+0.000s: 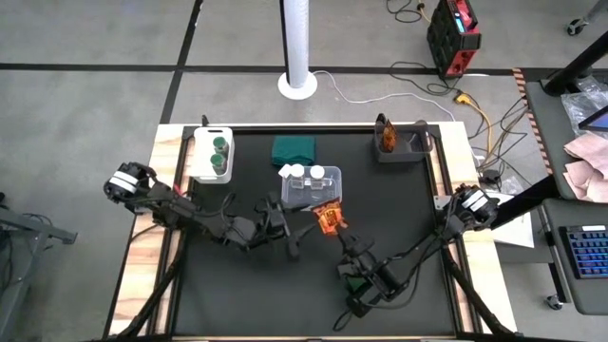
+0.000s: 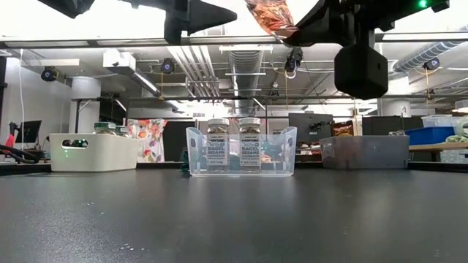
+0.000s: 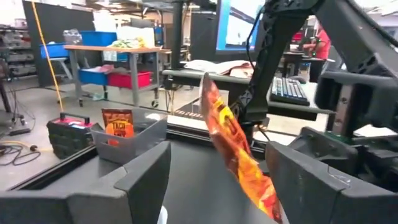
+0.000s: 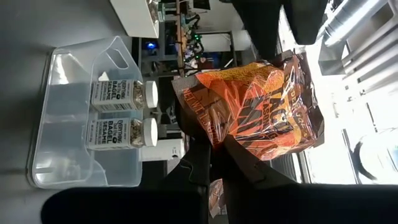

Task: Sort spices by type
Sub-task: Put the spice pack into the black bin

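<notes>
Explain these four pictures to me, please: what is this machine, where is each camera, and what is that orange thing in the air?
It is a robot with two dark arms at a black table. One camera looks straight down, one sits at table height, and one rides on each wrist.

The orange thing is a taco seasoning packet. The right gripper is shut on it and holds it above the table, as its wrist camera shows up close. The left gripper sits right beside it, fingers open.

On the table: a clear bin of white-lidded bagel seasoning jars, a white bin with green-lidded jars, a grey bin with another taco packet, and a dark green block.
</notes>
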`<state>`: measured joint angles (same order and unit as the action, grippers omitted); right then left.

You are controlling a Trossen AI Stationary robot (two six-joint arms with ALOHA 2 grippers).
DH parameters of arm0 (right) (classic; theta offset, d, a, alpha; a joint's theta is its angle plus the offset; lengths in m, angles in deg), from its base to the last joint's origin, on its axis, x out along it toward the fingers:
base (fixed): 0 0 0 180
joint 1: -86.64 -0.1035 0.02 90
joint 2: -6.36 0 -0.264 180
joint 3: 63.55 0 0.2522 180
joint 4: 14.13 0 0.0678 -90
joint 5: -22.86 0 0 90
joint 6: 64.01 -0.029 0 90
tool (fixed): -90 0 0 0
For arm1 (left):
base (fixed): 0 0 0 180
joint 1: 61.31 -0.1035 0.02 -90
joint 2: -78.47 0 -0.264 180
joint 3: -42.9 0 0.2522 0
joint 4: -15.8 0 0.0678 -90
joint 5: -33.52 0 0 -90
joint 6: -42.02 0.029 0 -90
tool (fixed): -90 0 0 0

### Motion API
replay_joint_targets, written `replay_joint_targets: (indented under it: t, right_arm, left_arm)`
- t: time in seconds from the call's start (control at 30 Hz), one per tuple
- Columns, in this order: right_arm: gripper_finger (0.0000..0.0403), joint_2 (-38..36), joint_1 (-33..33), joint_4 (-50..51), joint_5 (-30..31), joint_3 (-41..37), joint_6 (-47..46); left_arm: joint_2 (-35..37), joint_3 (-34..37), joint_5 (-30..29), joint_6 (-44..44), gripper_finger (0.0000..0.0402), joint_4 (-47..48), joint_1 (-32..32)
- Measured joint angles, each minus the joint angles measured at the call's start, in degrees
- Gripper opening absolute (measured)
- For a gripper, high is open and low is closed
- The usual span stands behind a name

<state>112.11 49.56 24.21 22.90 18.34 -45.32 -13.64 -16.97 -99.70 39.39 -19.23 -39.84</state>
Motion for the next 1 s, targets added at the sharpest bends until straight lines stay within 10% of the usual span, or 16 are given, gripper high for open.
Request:
replay_joint_targets:
  t: [0.67, 1.0]
  right_arm:
    - [0.0012, 0.0, 0.7, -1.3, -0.1, 5.1, 4.3]
    - [0.0013, 0.1, 0.7, -1.4, -2.0, 5.5, 1.6]
  left_arm:
    - [-2.5, -2.6, 11.4, -1.8, 0.0231, -0.9, -3.5]
    - [-5.0, -6.1, 11.7, 2.6, 0.0039, 0.7, -3.5]
